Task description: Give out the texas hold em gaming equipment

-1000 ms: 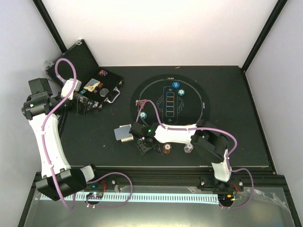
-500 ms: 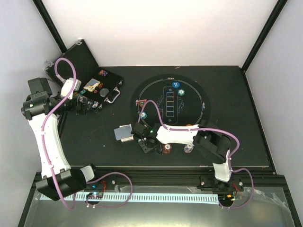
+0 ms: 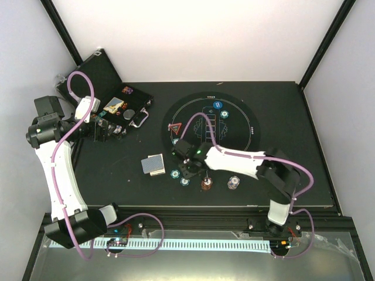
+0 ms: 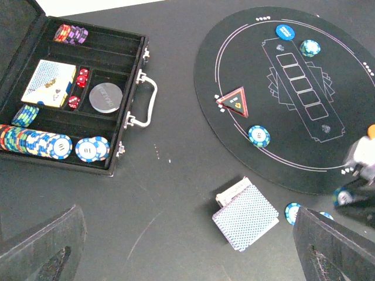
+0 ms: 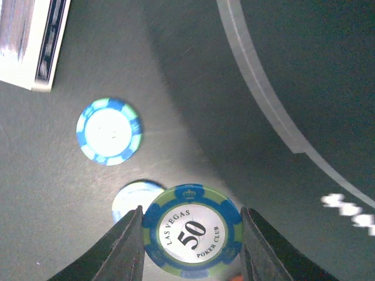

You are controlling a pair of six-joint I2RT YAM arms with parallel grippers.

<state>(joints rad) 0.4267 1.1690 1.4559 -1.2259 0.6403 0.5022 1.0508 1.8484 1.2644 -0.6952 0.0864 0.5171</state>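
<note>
Teal poker chip (image 5: 191,234) marked 50 is the one to watch. The right gripper (image 5: 191,218) has it pinched edge to edge, both fingers (image 5: 126,249) pressed against its rim, printed face up to the wrist camera. It hangs over the bare table (image 3: 117,175), just off the near-left edge of the round mat (image 3: 246,111). Right behind it, half hidden, peeks a second teal chip (image 5: 133,198). A third teal chip (image 5: 109,130) lies flat a little further out, apart from both.

Just beyond that, the card deck (image 3: 153,164) rests on the table, patterned back up, its cards a touch uneven. By the mat's near edge sit a brown-red chip (image 3: 206,184) and a white-grey chip (image 3: 234,182), side by side and apart.

On the mat itself, the red triangle marker (image 4: 234,100) lies at the left rim with another teal chip (image 4: 258,135) just nearer than it. At the far end there's a blue disc (image 4: 285,31) with one more teal chip (image 4: 310,47) next to it.

Over on the left, the left gripper (image 4: 187,234) hovers high, fingers spread wide with nothing between them. It looks down on the open case (image 4: 126,88), where chip rows (image 4: 35,143) and a boxed deck (image 4: 50,83) lie in their slots.
</note>
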